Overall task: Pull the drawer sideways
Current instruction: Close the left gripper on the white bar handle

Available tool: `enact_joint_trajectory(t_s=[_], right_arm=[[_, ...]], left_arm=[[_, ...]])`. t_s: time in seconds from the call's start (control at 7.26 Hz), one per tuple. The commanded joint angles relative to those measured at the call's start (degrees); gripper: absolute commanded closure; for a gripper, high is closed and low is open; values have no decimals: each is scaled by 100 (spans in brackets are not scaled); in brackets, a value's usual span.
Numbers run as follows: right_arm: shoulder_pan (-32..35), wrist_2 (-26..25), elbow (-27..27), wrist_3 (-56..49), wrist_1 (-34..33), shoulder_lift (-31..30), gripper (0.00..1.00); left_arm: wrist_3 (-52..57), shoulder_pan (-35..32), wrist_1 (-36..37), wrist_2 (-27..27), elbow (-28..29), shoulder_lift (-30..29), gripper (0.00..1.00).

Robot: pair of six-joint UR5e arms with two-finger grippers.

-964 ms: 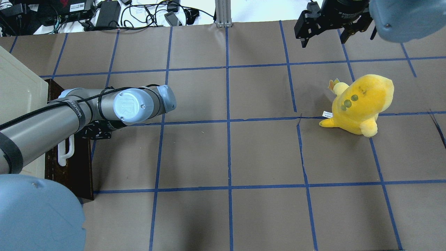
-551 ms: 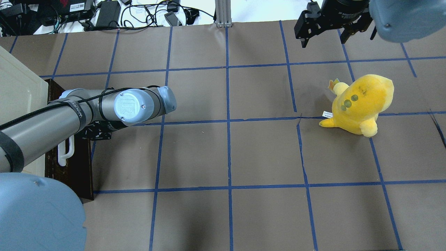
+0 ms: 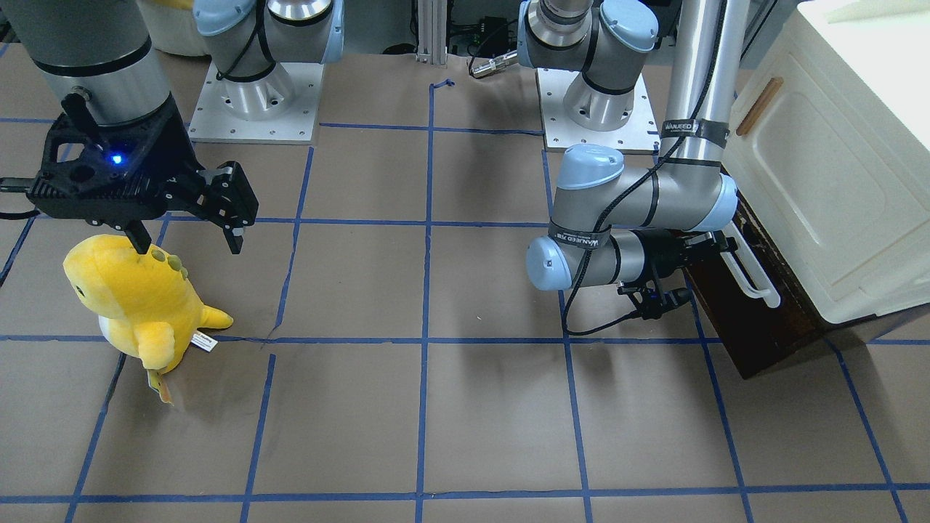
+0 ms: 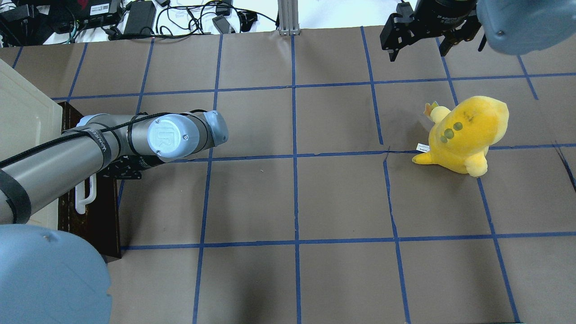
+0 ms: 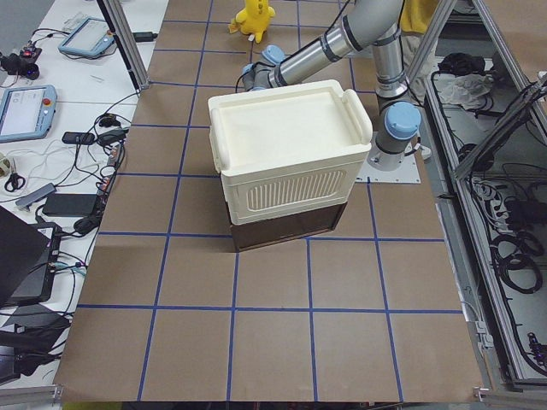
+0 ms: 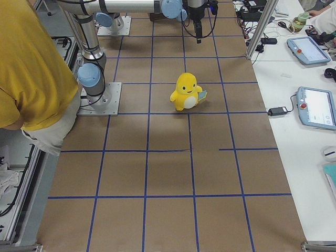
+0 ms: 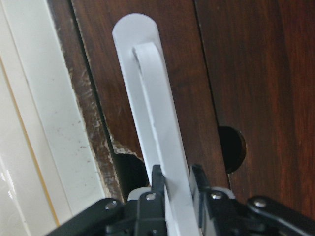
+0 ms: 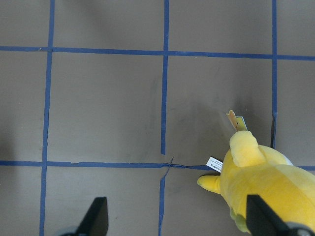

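Left wrist-mounted view: the left pincer (image 7: 177, 179) is closed on the white bar handle (image 7: 152, 113), with one finger on each side of the bar and both touching it. The handle is fixed to the dark brown wooden front of the drawer (image 7: 236, 73). The drawer sits on the left part of the table (image 4: 342, 198), directly beneath a cream cabinet (image 3: 835, 181), with its front facing the table's middle. The right pincer (image 3: 187, 243) is open, its fingers spread wide, and it hangs above the right part of the table. A yellow plush toy (image 3: 142, 305) stands upright on the right part of the table, close to the right pincer; the overhead exterior view shows the two apart.
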Motion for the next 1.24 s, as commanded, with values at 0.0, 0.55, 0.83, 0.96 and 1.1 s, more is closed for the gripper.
enact_joint_trajectory(t_s=[0.0, 0.55, 0.83, 0.96, 1.1], right_arm=[[0, 0, 0, 0, -1, 0, 0], [0, 0, 0, 0, -1, 0, 0], [0, 0, 0, 0, -1, 0, 0], [0, 0, 0, 0, -1, 0, 0], [0, 0, 0, 0, -1, 0, 0]], left_arm=[[4, -17, 9, 0, 9, 22, 76], [-14, -69, 18, 0, 18, 14, 76], [-5, -87, 9, 0, 9, 22, 76], [-5, -96, 9, 0, 9, 5, 77], [-5, -96, 9, 0, 0, 13, 77]])
